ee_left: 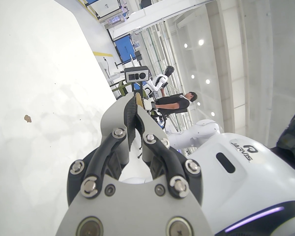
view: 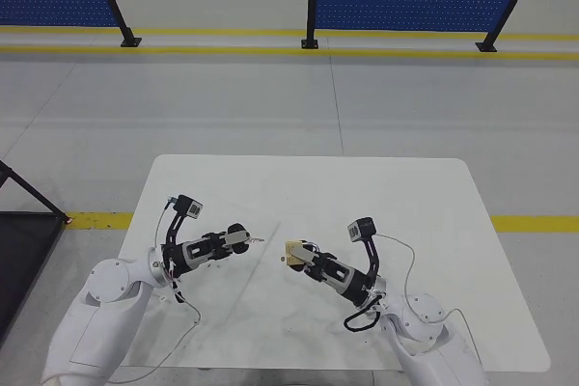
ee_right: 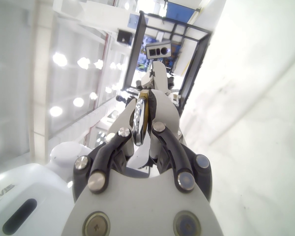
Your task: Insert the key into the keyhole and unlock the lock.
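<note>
Above the white table, my left gripper is shut on the key, whose thin blade points toward the other arm. My right gripper is shut on the brass lock, held a short gap from the key's tip. In the right wrist view the lock sits between the fingers, its chrome shackle pointing back to the wrist, and the left gripper faces it. In the left wrist view the left gripper is pressed shut with the key hidden, and the lock shows just beyond.
A small brown speck lies on the table. A black metal frame stands off the table's left side. Blue barriers line the far floor. Both grippers hang over the table's front middle.
</note>
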Robot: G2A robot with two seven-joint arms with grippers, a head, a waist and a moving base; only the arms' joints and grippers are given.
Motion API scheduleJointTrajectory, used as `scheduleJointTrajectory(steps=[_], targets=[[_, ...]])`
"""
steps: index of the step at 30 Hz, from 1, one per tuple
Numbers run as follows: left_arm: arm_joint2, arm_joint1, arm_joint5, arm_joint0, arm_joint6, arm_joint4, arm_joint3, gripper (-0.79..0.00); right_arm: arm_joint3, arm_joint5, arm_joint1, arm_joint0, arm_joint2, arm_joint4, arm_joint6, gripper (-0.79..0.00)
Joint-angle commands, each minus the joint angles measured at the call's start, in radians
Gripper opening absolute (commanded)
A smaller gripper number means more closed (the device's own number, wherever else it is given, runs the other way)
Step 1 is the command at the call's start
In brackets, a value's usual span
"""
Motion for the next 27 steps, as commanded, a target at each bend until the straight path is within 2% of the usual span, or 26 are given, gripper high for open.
scheduleJointTrajectory(steps=[1, 8, 17, 19, 22, 27], targets=[[0.0, 0.0, 0.0, 0.0, -0.001, -0.001, 0.0, -0.785, 0.0, 0.0, 0.0, 0.0, 0.0, 0.001, 0.0, -0.785], [-0.001, -0.002, -0.01, 0.0, 0.023, -0.009, 0.001, -0.785, 0.0, 0.0, 0.0, 0.0, 0.0, 0.001, 0.0, -0.785], [0.001, -0.006, -0.427, -0.021, 0.063, 0.177, 0.034, -0.785, 0.0, 0.0, 0.0, 0.0, 0.0, 0.001, 0.0, -0.785], [0.008, -0.004, -0.493, -0.024, 0.13, 0.244, 0.017, -0.785, 0.0, 0.0, 0.0, 0.0, 0.0, 0.001, 0.0, -0.785], [0.023, 0.009, -0.631, -0.037, 0.268, 0.476, -0.016, -0.785, 0.0, 0.0, 0.0, 0.0, 0.0, 0.001, 0.0, -0.785], [0.011, 0.015, -0.631, -0.058, 0.306, 0.64, -0.071, -0.785, 0.0, 0.0, 0.0, 0.0, 0.0, 0.001, 0.0, -0.785]])
